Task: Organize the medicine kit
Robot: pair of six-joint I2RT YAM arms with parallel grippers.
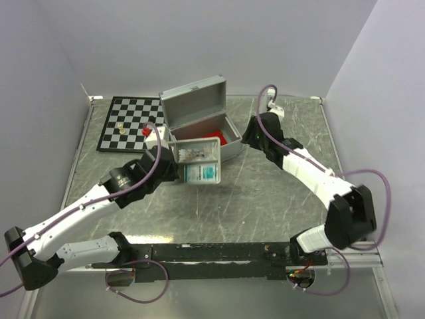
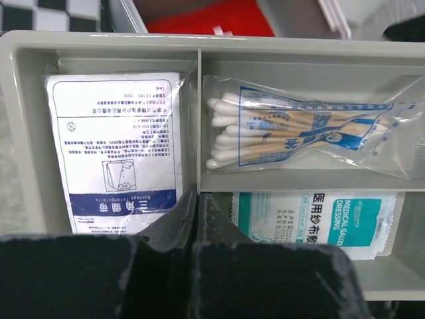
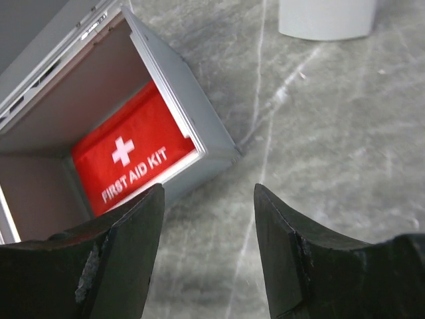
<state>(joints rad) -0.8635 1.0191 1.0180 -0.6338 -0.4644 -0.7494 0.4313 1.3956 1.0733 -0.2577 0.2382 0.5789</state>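
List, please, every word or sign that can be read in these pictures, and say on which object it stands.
"FIRST AID KIT", with a white cross: red pouch inside the medicine kit.
"MEDICAL GAUZE DRESSING", beside Chinese characters: teal-and-white packet in the grey tray.
White packet: upside-down print, "三角绷带" and "Triangular Bandage", the rest mostly too small to read.
Cotton swab bag: blue print, blurred.

- The left arm (image 1: 80, 209) stretches diagonally from its base toward the centre. The left hand (image 2: 196, 199) has its fingers pinched together on the grey tray (image 2: 106, 41).
- The right arm (image 1: 312, 176) arches forward, elbow bent. The right hand (image 3: 209, 199) tilts downward, fingers parted, gripping nothing.
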